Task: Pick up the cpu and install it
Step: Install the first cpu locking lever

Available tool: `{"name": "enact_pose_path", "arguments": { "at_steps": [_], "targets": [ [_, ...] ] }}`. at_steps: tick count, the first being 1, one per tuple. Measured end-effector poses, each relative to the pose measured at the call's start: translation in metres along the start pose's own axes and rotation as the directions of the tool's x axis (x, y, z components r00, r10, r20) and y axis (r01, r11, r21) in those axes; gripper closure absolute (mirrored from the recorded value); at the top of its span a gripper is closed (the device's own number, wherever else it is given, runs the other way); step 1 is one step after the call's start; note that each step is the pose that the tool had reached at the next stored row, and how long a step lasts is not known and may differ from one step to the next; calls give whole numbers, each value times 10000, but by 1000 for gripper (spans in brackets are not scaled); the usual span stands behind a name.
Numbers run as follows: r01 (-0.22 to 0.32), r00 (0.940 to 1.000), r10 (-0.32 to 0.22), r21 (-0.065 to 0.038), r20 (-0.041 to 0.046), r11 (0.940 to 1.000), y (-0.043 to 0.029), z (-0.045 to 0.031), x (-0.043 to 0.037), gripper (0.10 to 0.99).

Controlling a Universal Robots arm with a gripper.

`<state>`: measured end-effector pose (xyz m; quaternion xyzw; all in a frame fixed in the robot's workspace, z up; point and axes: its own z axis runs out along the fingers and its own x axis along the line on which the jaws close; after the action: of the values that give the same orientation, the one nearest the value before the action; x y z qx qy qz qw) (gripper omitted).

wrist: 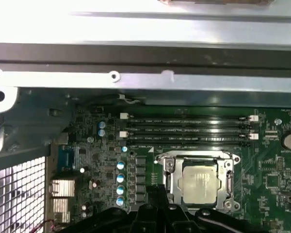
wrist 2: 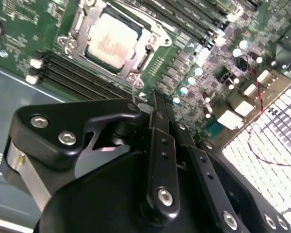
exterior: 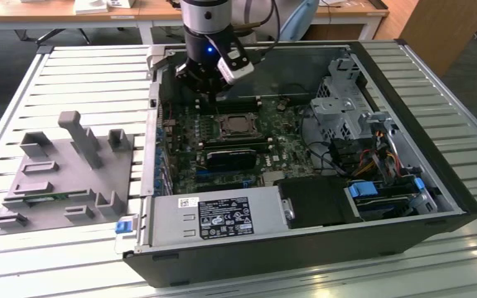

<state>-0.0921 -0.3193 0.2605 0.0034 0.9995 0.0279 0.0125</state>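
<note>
The cpu, a square chip with a silver-grey top, lies flat inside the metal socket frame on the green motherboard of the open computer case. It shows as cpu and cpu in both wrist views. My gripper hangs above the board, toward the case's far wall and a little to the exterior view's left of the socket. Its black fingers are pressed together with nothing between them. The gripper and gripper tips stand just short of the socket's edge.
Long black memory slots run beside the socket. A black card, the power supply, a drive cage and coloured cables crowd the case. A grey fixture block stands on the slatted table at the exterior view's left.
</note>
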Motion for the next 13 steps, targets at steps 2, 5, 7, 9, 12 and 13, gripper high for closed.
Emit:
{"name": "enact_pose_path", "arguments": {
  "at_steps": [2, 5, 7, 9, 12, 13],
  "targets": [
    [0, 10000, 0, 0, 0, 10000, 2, 8, 20, 980],
    [0, 10000, 0, 0, -1, 10000, 29, 25, 44, 980],
    [-1, 10000, 1, 0, 0, 10000, 50, 37, 54, 980],
    [1, 10000, -1, 1, -1, 10000, 86, 52, 57, 980],
    [0, 10000, 0, 0, 0, 10000, 125, 71, 64, 980],
    [0, 10000, 0, 0, -1, 10000, 131, 77, 68, 980]
  ]
}}
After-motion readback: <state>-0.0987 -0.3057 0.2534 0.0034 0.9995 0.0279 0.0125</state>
